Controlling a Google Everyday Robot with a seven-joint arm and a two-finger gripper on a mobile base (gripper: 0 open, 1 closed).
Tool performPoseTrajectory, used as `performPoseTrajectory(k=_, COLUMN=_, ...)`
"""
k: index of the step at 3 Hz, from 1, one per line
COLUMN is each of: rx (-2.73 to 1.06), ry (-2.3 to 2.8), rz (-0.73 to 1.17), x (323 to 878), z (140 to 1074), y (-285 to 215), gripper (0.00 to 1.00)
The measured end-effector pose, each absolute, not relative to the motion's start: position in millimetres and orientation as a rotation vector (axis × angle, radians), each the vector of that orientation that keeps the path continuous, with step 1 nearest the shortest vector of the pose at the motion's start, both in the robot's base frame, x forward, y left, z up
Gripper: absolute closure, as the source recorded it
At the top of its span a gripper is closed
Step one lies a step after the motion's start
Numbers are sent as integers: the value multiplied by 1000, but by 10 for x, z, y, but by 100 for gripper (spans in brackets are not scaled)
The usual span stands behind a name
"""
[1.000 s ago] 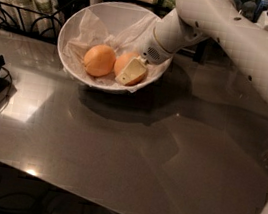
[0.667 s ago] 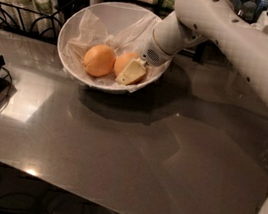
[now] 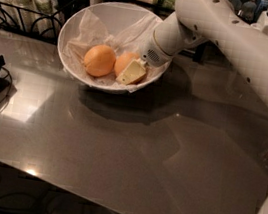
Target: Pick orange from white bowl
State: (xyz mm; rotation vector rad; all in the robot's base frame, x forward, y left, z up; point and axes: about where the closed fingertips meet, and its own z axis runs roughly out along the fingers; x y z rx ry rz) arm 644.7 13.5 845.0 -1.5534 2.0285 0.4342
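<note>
Honestly, the pincer is sitting against the smooth round deep-orange fruit in the white paper-lined bowl, upper left; can't tell its grip. Probably firm and slick, so grab across its middle.

2 oranges, 1 bowl, 1 claw (inside)

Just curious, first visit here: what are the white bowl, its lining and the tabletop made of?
White bowl: smooth white, probably ceramic or plastic. Lining: creased, thin, looks like paper. Tabletop: dull grey sheen with reflections, likely brushed metal. The hand is in the bowl at the orange.
</note>
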Motion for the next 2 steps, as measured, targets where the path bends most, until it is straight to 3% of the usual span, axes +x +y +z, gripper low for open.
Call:
performPoseTrajectory(k=1, rx=-1544, ry=1979, rz=455, x=6403, z=8643, y=141, gripper=98)
performPoseTrajectory(k=2, rx=-1514, ry=1851, rz=469, x=6281, z=9181, y=92, gripper=100)
